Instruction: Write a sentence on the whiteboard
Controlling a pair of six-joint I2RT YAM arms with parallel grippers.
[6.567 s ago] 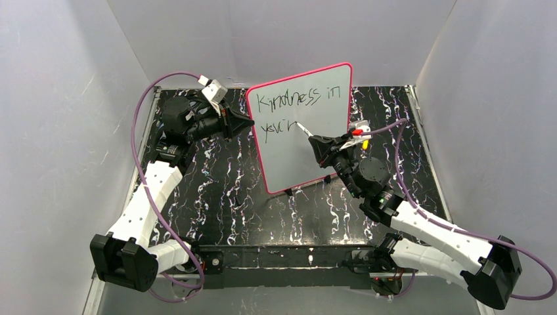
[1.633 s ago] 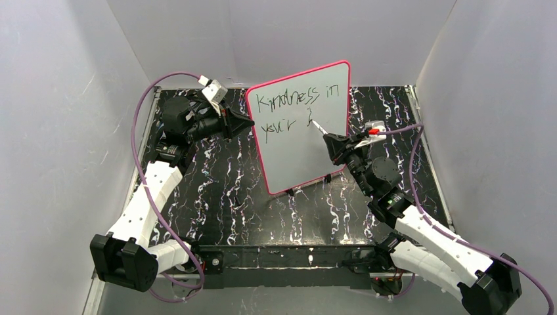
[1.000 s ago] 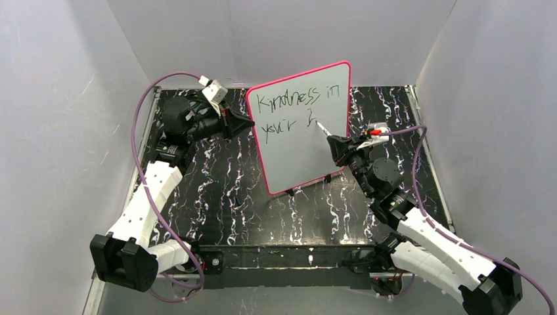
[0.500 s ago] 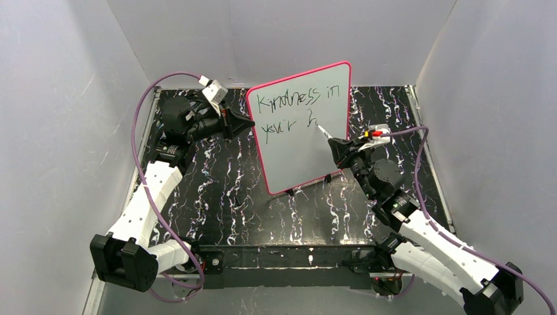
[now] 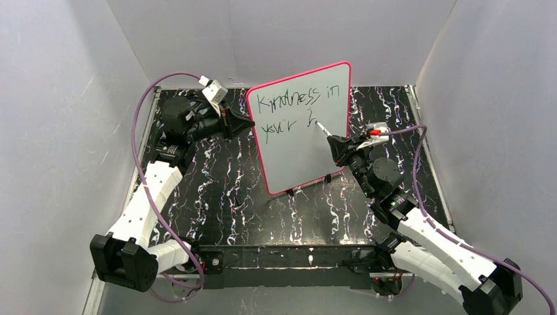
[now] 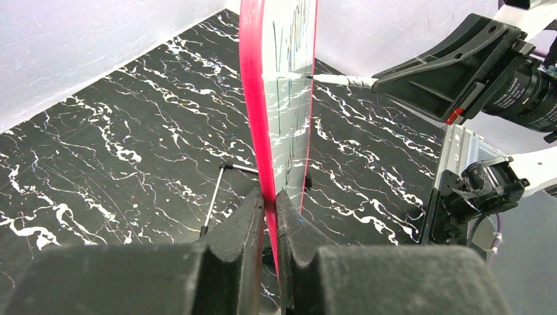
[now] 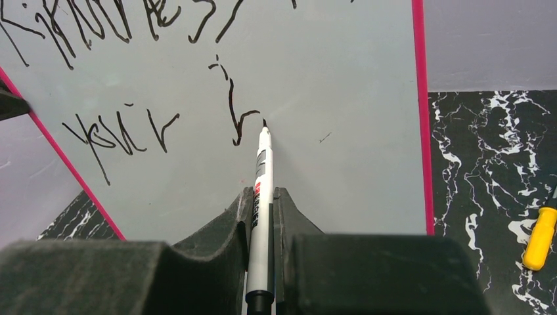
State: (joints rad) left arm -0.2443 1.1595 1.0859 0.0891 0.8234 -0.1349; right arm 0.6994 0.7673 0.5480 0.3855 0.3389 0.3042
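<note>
So here's the setup: one whiteboard stands upright at the middle of the table, slightly angled, and there are two arms on it. The left fingers are pinched narrow on the pink frame at the board's left edge, so that arm is just bracing it. The right fingers are clamped on the one marker, and that's obviously the arm doing the writing.

The sentence has two lines so far. The top one reads "Kindness in", and the lower one has "your" plus what looks like a half-made "h".

What matters for the next stroke, I think: the board face is straight ahead of the right fingers, and the marker's long axis points up the right wrist view, nearly square to the board. The tip is touching right at the end of the "h" hump. All the blank space for the rest of the word lies to the right of the tip, toward the right pink edge.

There's also one yellow-handled tool on the table, lower right of that view.
</note>
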